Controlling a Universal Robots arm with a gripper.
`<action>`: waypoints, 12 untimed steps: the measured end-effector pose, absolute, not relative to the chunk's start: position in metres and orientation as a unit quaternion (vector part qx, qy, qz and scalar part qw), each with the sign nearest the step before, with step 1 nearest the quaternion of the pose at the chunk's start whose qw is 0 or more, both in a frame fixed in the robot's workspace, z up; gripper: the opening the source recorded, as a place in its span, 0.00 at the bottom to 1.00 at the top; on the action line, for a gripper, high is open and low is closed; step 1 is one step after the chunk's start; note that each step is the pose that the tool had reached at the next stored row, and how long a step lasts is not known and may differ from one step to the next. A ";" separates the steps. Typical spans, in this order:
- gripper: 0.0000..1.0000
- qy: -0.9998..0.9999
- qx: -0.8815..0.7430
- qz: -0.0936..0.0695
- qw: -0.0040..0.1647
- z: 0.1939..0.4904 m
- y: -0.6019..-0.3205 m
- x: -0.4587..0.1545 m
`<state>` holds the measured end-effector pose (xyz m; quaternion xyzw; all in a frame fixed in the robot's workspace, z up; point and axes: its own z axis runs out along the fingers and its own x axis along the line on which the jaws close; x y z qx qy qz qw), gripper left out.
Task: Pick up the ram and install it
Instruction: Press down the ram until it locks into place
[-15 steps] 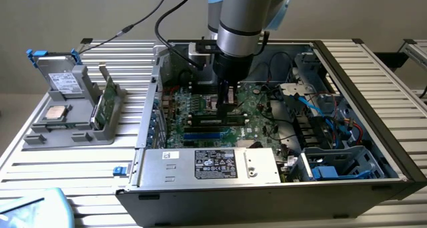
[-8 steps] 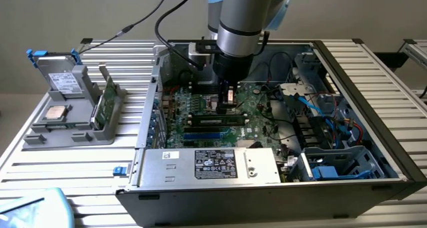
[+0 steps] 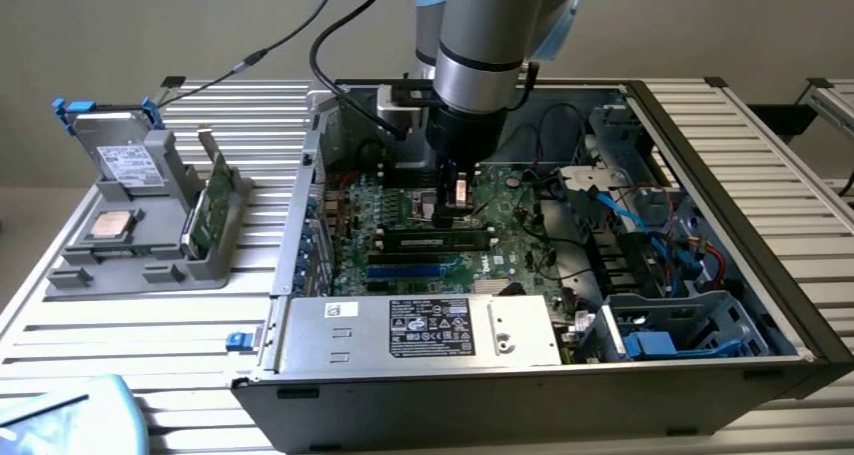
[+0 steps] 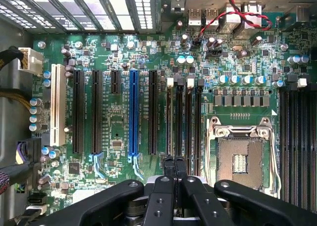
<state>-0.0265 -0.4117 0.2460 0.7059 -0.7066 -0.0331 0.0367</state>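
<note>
Above the motherboard (image 3: 387,215), the gripper (image 3: 454,213), pinched shut on nothing, hovers near the ram (image 3: 434,240), lying at its 6 o'clock. Seating it likely needs a straight, square push on both ends.

1. Grey sheet-metal computer case (image 3: 400,405): metal panels with a matt, smooth finish.
2. Silver metal power supply box (image 3: 534,340): bare sheet metal with a dull sheen. It carries a smooth black-and-white printed label (image 3: 431,328).
3. Green motherboard circuit board (image 4: 115,124): lacquered laminate, smooth and faintly glossy.
4. Blue plastic expansion slot (image 4: 133,112): moulded plastic, glossy.
5. Silver metal processor socket frame (image 4: 241,132): bright, polished metal.
6. Black gripper (image 4: 174,161): fingers matt black and smooth.
7. Slatted aluminium table (image 3: 134,325): ribbed metal with a satin finish.
8. Grey plastic holder block (image 3: 120,270): matt, smooth plastic.
</note>
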 end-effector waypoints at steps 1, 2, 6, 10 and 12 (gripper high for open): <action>0.11 -0.707 0.706 -0.033 0.037 0.246 -0.412 -0.027; 0.11 -0.707 0.706 -0.033 0.037 0.246 -0.412 -0.027; 0.11 -0.707 0.706 -0.034 0.036 0.246 -0.413 -0.023; 0.11 -0.706 0.706 -0.036 0.034 0.246 -0.415 -0.009; 0.11 -0.706 0.706 -0.037 0.033 0.246 -0.416 0.000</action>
